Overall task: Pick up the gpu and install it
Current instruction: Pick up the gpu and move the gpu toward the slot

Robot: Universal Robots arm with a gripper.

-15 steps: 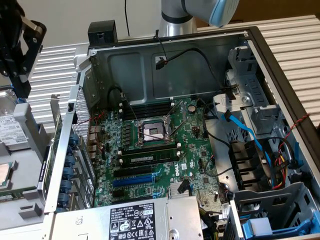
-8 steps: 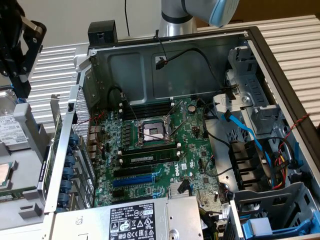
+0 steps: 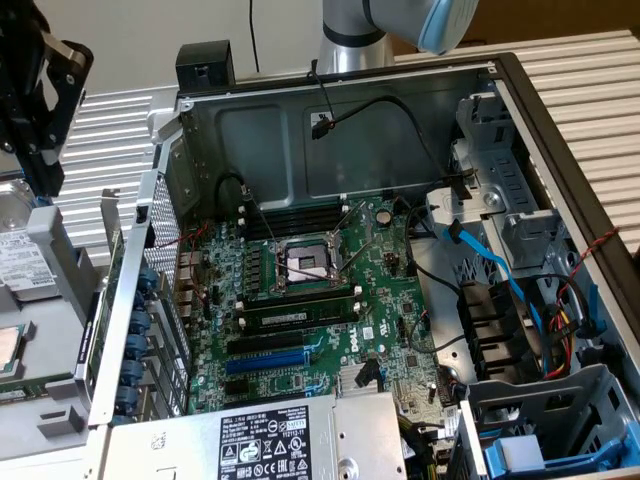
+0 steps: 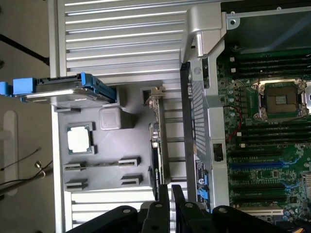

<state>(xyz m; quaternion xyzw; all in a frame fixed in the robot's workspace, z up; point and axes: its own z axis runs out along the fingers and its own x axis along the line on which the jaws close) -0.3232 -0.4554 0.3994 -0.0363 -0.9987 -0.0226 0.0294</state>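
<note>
1. We see the open grey metal computer case (image 3: 350,120) lying on its side on the worktop, so the large green motherboard (image 3: 320,300) faces upward and its blue and black expansion slots (image 3: 265,362) can be reached from above. The silver power supply box with a black label (image 3: 265,442) sits at the near edge of the case.

2. Beside the case, a grey plastic holder tray (image 4: 109,160) keeps the loose parts in fixed seats: a square silver processor chip (image 4: 80,139) lies flat in it, and a drive in a blue plastic carrier (image 4: 65,90) rests at one end.

3. The gpu (image 4: 156,141) stands on its edge in this tray, just beside the perforated rear wall of the case; we see it edge-on, with its silver metal end bracket at one end. We judge this upright pose gives a thin edge to grasp.

4. Our black end effector (image 4: 168,196) is directly over the edge of the gpu. Its two fingers (image 4: 163,194) stand almost together with only a narrow gap; whether they already clamp the card, we cannot tell.

5. The expansion slots are not yet occupied.
</note>
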